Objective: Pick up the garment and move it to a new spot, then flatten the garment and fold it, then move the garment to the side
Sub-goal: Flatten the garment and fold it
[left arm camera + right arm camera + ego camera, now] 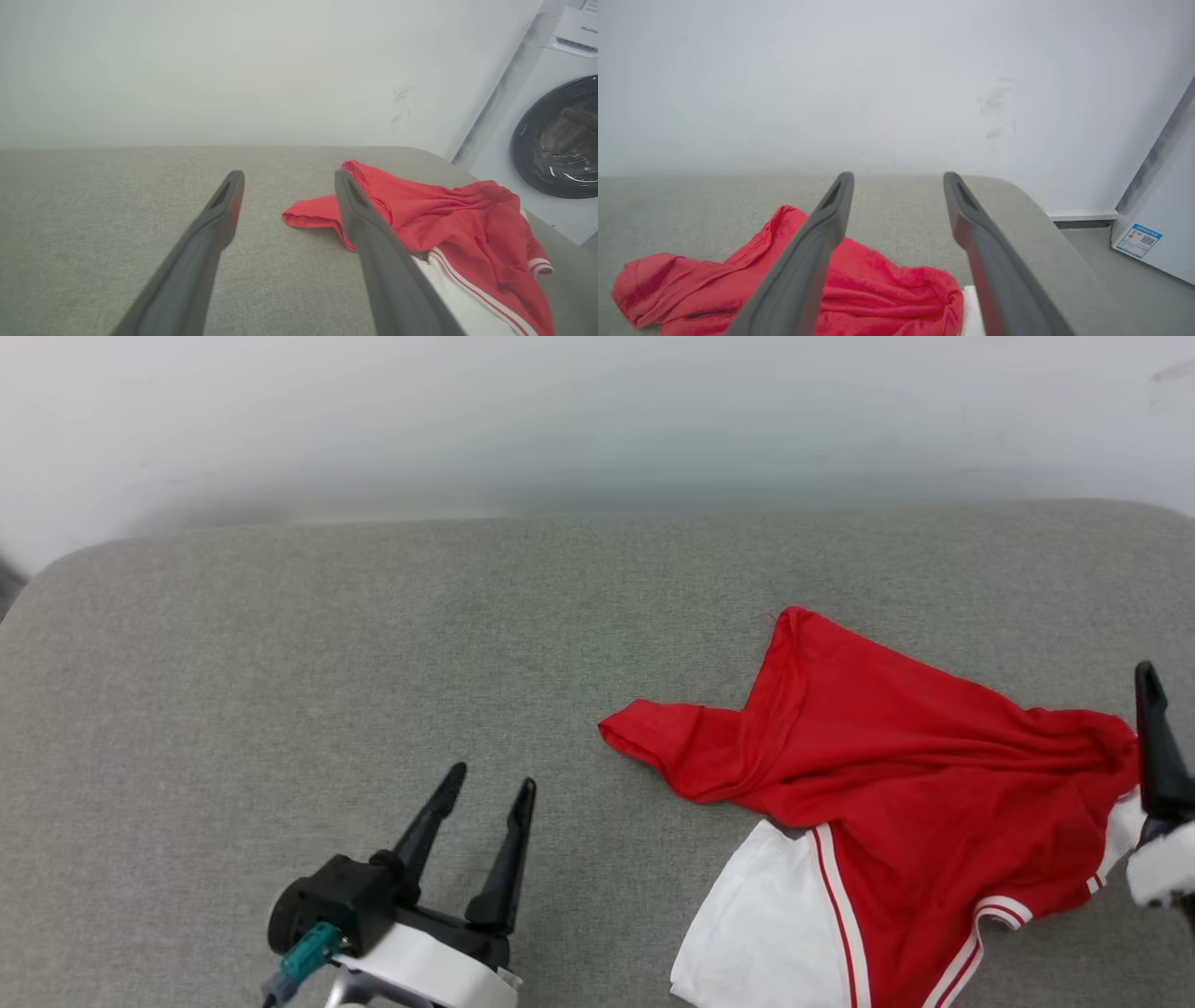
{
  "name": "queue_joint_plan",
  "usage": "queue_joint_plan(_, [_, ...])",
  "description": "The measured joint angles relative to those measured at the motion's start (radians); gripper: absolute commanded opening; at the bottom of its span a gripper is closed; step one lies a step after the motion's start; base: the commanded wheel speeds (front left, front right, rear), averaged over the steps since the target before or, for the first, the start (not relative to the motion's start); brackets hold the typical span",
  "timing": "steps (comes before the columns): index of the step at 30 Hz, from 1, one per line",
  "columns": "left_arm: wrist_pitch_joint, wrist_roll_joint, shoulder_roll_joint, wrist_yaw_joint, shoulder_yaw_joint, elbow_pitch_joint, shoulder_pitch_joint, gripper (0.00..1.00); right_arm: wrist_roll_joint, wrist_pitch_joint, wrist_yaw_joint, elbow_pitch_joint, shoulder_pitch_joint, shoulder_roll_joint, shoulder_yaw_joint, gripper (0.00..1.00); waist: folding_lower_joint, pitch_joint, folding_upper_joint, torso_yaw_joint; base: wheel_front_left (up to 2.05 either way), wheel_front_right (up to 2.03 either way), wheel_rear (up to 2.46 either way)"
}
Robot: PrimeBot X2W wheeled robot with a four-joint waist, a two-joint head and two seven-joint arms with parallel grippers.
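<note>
The garment, a red shirt with white parts and red-white striped trim, lies crumpled on the right part of the grey padded table. Its lettering is hidden in the folds. My left gripper stands open over bare table to the left of the shirt, apart from it. From the left wrist view the garment lies ahead and to the right of the open left gripper. One finger of the right gripper shows at the shirt's right edge. In the right wrist view the right gripper is open above the garment, holding nothing.
A white wall runs behind the table's far edge. A white washing machine with a dark round door stands beyond the table's right end, and its side panel shows in the right wrist view. The table's left half is bare.
</note>
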Motion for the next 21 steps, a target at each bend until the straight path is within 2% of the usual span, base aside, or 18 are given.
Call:
queue_joint_plan(4, [0.0,-0.053,-0.012,0.0,-0.036,-0.001,0.021,1.0,-0.018,-0.081,0.0,-0.069,0.063,0.068,-0.021,1.0,-0.0002,-0.003,0.0,-0.014,0.0,0.0,0.0])
queue_joint_plan(9, [0.032,-0.061,0.022,0.0,-0.109,0.005,0.019,1.0,-0.026,-0.098,0.0,-0.091,0.063,0.072,-0.025,1.0,-0.0002,0.01,0.0,-0.029,0.0,0.0,0.0])
queue_joint_plan(11, [0.106,-0.075,0.039,0.0,-0.151,-0.006,-0.005,1.0,-0.026,-0.094,0.0,-0.102,0.059,0.07,-0.032,1.0,-0.0001,0.018,0.0,-0.032,0.0,0.0,0.0])
queue_joint_plan(14, [0.271,-0.104,0.062,0.0,-0.208,-0.025,-0.053,1.0,-0.031,-0.089,0.0,-0.116,0.055,0.072,-0.045,1.0,-0.0001,0.031,0.0,-0.038,0.0,0.0,0.0])
queue_joint_plan(18, [0.521,-0.139,0.059,0.0,-0.283,-0.043,-0.115,1.0,-0.04,-0.085,0.0,-0.131,0.055,0.089,-0.044,1.0,-0.0001,0.055,0.0,-0.047,0.0,0.0,0.0])
queue_joint_plan(21, [0.663,-0.134,0.051,0.0,-0.335,-0.032,-0.178,1.0,-0.046,-0.083,0.0,-0.137,0.053,0.098,-0.034,1.0,-0.0002,0.077,0.0,-0.057,0.0,0.0,0.0])
